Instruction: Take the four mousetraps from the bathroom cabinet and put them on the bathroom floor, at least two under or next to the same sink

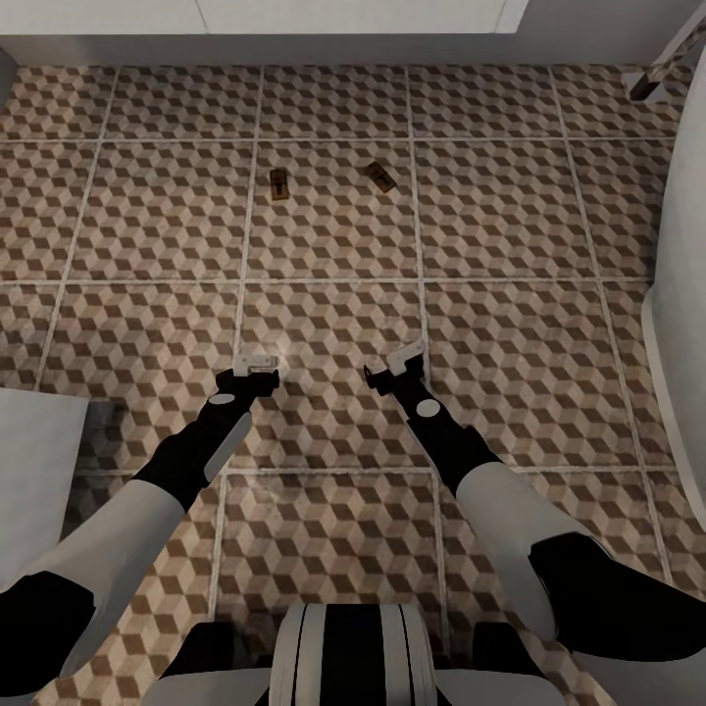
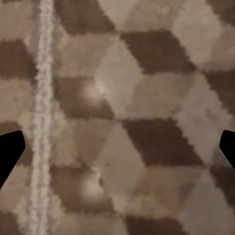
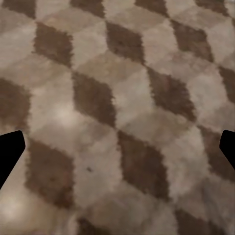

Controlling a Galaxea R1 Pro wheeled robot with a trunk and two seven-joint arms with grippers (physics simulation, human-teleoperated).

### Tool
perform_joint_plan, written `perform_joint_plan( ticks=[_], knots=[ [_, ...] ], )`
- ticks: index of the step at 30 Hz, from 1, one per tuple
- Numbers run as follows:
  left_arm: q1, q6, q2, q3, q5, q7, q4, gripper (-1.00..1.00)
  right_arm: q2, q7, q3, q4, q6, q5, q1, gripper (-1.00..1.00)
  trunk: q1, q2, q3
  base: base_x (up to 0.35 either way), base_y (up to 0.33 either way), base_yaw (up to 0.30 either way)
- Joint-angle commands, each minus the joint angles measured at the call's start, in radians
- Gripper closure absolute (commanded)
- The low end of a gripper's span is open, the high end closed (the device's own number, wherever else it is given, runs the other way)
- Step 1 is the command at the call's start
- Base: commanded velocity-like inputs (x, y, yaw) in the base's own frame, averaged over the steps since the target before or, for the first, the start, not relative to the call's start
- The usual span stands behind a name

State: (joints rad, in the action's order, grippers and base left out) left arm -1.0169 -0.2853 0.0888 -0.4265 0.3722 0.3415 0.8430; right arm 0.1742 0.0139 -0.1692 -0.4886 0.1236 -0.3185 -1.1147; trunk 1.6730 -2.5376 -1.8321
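Observation:
Two mousetraps lie on the cube-patterned bathroom floor [image 1: 510, 226] in the head view, small tan boards with dark wire: one [image 1: 278, 183] and another [image 1: 379, 176] to its right, about a hand's width apart. Both sit well ahead of my arms. My left gripper [image 1: 257, 365] and right gripper [image 1: 402, 361] hover low over bare tile, side by side. In the left wrist view the left gripper [image 2: 117, 152] is open with only tile between its dark fingertips [image 2: 10, 149]. The right gripper [image 3: 117, 152] is open too, holding nothing. The cabinet is in view along the far edge.
A white curved tub wall [image 1: 681, 294] borders the floor on the right. A white rectangular block [image 1: 34, 471] stands at the near left beside my left arm. A white surface [image 1: 343, 15] with a grey base strip runs along the far edge.

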Motion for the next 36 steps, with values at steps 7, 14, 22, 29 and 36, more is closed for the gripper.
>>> perform_joint_plan(
  ticks=[7, 14, 22, 29, 36],
  knots=[
    [-0.001, -0.005, 0.002, -0.006, 0.01, 0.011, 0.001, -1.0, 0.0, 0.001, 0.0, 0.0, 0.002, -0.009, 0.0, -1.0, 0.0, 0.0, 0.0, -0.001, 0.0, 0.0],
    [-0.001, -0.006, 0.002, -0.006, 0.01, 0.011, 0.0, -1.0, 0.0, 0.001, 0.0, 0.001, 0.002, -0.009, 0.0, -1.0, -0.003, 0.001, 0.027, 0.0, 0.0, 0.0],
    [0.0, -0.006, 0.004, -0.006, 0.01, 0.01, -0.002, -1.0, 0.0, 0.001, -0.001, 0.001, 0.002, -0.009, 0.0, -1.0, -0.007, 0.003, 0.058, 0.0, 0.0, 0.0],
    [0.001, -0.005, 0.004, -0.006, 0.01, 0.01, 0.0, -1.0, 0.0, 0.001, -0.001, 0.001, 0.002, -0.009, 0.0, -1.0, -0.01, 0.005, 0.085, 0.0, 0.0, 0.0],
    [0.021, -0.003, 0.005, -0.006, 0.011, 0.008, -0.006, -1.0, 0.0, 0.003, -0.002, 0.001, 0.002, -0.008, 0.0, -1.0, -0.013, 0.007, 0.112, 0.0, 0.0, 0.0]
  ],
)
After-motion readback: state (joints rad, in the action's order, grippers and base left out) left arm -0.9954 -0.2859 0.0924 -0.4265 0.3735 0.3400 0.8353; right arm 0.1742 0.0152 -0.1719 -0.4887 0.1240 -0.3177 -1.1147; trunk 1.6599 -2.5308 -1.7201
